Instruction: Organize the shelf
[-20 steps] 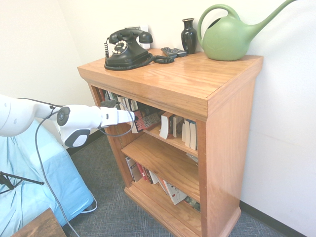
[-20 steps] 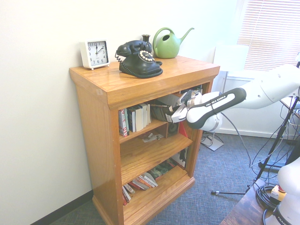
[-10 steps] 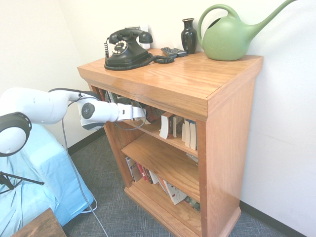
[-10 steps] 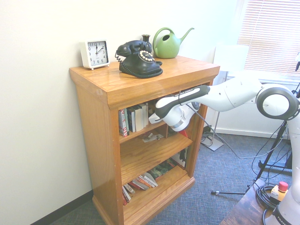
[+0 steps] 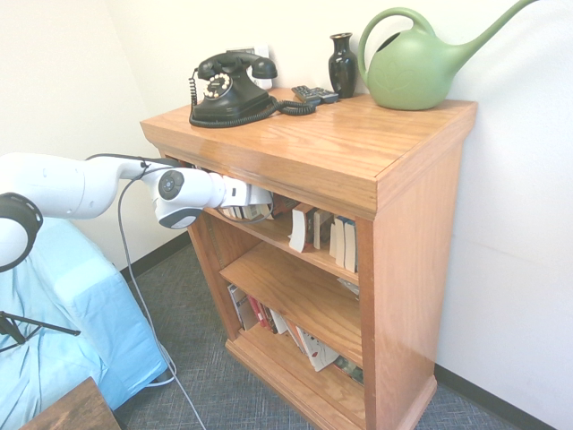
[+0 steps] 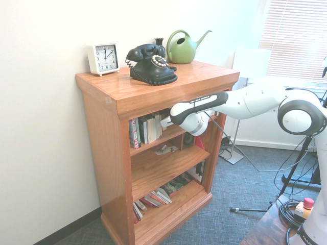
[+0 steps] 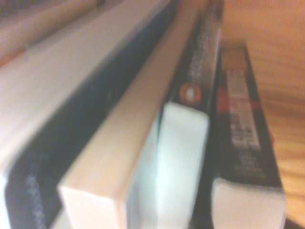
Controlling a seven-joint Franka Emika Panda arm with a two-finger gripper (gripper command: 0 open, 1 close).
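The shelf [image 5: 340,152] is an orange-brown wooden bookcase with three tiers, also seen from its other side, shelf [image 6: 153,92]. My gripper [image 5: 261,202] reaches into the top tier under the overhanging top board. From the other side, the gripper [image 6: 164,122] sits right beside a row of upright books [image 6: 145,130]. Its fingers stick out past the hand under the board. The wrist view shows several book edges [image 7: 181,143] from very close and blurred, with a dark book [image 7: 240,143] at one side.
On the top board stand a black telephone [image 5: 231,88], a dark vase [image 5: 342,64], a green watering can [image 5: 416,63] and a white clock [image 6: 103,58]. More books [image 5: 327,235] stand in the top tier. Books [image 5: 286,327] lean on the bottom tier.
The arm has moved further along the top tier toward the row of upright books.
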